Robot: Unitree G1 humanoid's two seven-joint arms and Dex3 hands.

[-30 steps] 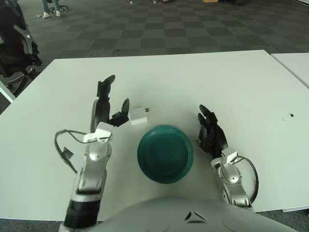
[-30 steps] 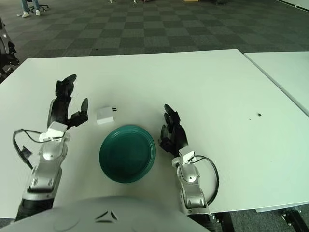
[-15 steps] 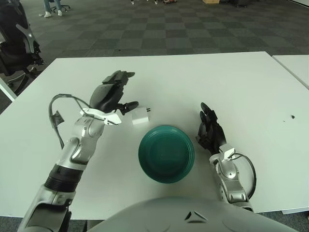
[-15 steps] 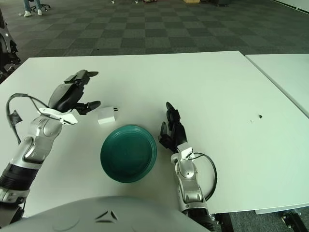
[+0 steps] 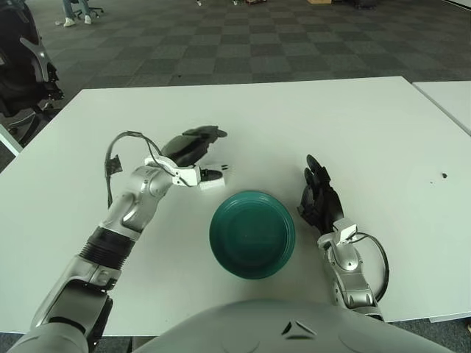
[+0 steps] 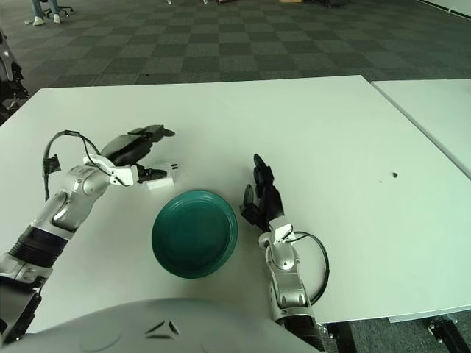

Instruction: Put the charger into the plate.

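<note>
The left hand [image 5: 197,151] hovers with fingers spread wide over the white charger [image 5: 212,184], which lies on the worktop [image 5: 353,125] just under its fingertips, beside the green plate [image 5: 252,234]. The right hand [image 5: 319,200], fingers loosely open and holding nothing, shows right of the plate.

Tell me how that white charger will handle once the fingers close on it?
The charger looks a small rigid block, so probably light and stiff. Smooth faces may slip in the left hand above it. Flat sides suggest sliding, not rolling.
</note>
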